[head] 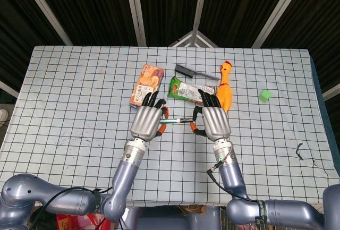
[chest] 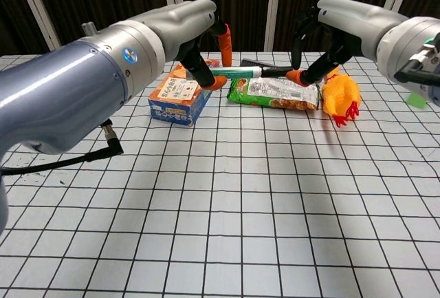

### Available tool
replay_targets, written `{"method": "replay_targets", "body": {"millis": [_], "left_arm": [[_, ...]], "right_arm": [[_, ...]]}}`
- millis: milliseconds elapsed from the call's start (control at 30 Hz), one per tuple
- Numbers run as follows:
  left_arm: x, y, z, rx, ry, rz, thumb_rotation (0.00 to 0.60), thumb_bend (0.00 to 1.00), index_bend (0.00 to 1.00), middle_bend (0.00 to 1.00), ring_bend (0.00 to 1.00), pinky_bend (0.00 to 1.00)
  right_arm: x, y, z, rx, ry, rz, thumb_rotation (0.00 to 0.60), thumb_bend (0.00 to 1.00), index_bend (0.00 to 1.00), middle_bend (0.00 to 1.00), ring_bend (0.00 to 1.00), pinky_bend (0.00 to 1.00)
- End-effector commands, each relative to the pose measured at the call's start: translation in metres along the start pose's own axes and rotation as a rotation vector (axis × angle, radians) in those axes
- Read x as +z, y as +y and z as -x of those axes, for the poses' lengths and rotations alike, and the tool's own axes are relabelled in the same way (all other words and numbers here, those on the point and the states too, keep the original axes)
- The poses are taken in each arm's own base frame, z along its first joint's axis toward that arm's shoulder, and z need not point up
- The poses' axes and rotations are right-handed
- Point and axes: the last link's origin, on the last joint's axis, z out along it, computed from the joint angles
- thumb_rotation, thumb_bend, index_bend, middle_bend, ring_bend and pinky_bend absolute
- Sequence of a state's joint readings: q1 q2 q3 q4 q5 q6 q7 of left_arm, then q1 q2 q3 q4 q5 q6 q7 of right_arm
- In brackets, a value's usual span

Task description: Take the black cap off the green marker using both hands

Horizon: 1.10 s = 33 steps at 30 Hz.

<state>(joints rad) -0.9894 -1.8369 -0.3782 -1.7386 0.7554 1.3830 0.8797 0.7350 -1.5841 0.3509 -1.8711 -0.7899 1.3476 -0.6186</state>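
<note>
Head view: I look steeply down from above on the whole desk (head: 64,92), arms entering from below | Chest view: I look low and forward across the desk (chest: 227,229), close in | Shared: desk centre, both arms.

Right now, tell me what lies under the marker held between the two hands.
Under the marker, held above the checked table by the left hand and right hand, lies bare table, with the green snack packet beyond. The packet's far edge is hidden.
</note>
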Motion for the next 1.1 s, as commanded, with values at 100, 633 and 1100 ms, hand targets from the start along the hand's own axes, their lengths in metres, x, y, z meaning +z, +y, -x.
{"method": "replay_targets", "body": {"millis": [100,633,1100], "left_arm": [[0.000,0.001,-0.002,-0.003,0.008,0.005,0.600,0.56,0.62,0.23,0.00,0.00],[-0.002,0.000,-0.002,-0.008,0.004,0.010,0.600,0.55,0.63,0.24,0.00,0.00],[-0.003,-0.011,-0.002,-0.017,0.002,0.003,0.600,0.55,0.63,0.24,0.00,0.00]], "right_arm": [[0.000,0.000,0.000,-0.001,0.000,0.003,0.600,0.37,0.20,0.06,0.06,0.07],[0.000,-0.002,-0.001,-0.007,0.007,0.010,0.600,0.37,0.05,0.06,0.06,0.07],[-0.006,0.005,-0.009,-0.014,0.010,0.023,0.600,0.37,0.02,0.06,0.06,0.07]]}}
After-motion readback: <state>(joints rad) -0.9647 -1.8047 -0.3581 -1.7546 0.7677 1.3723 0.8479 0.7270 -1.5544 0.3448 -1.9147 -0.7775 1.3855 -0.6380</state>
